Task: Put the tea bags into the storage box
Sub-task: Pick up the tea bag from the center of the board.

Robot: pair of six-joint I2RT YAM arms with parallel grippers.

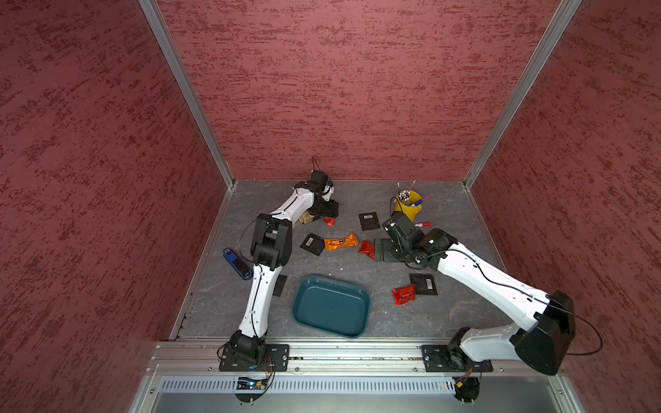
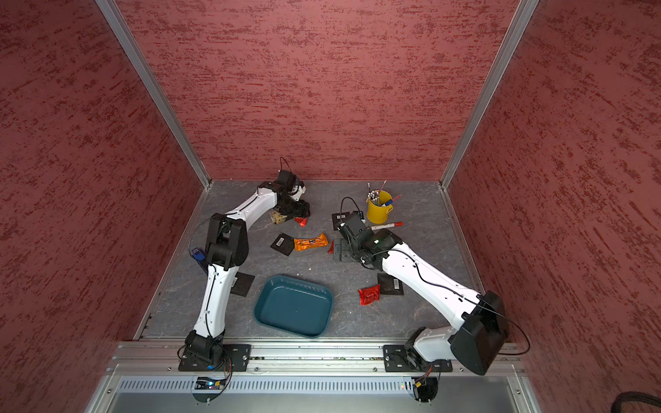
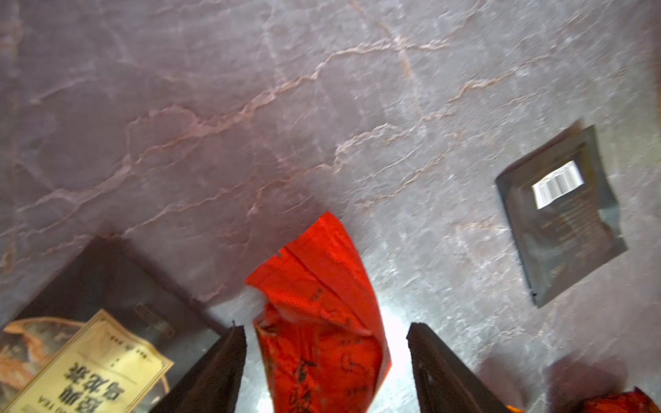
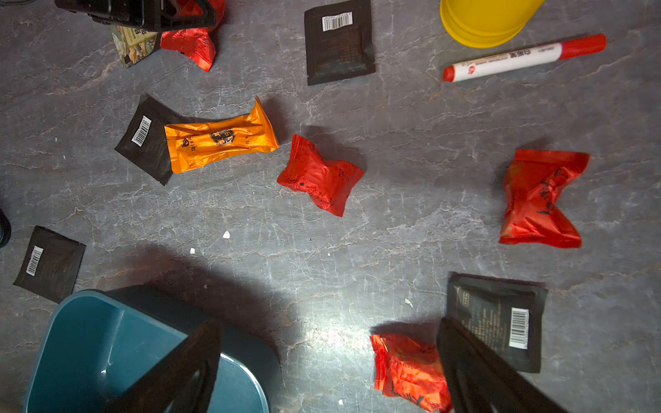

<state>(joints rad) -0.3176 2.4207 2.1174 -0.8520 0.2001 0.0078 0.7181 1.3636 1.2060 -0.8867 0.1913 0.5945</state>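
The grey worktop (image 1: 390, 321) carried the teal storage box (image 1: 331, 305) near its front edge. The right gripper (image 4: 327, 323) hung with jaws spread wide. The left gripper (image 3: 325, 329) had jaws apart around a red tea bag (image 3: 314, 286), perhaps grazing it; the other tea bags (image 4: 220, 141) lay scattered outside the box.

Enclosure: mottled red textured wall panels (image 1: 357, 89), silver aluminium corner posts (image 1: 189, 93) upper left and right.
Base: grey stone-veined tabletop (image 1: 386, 279) mid-frame; silver aluminium rail (image 1: 357, 352) along lower edge.
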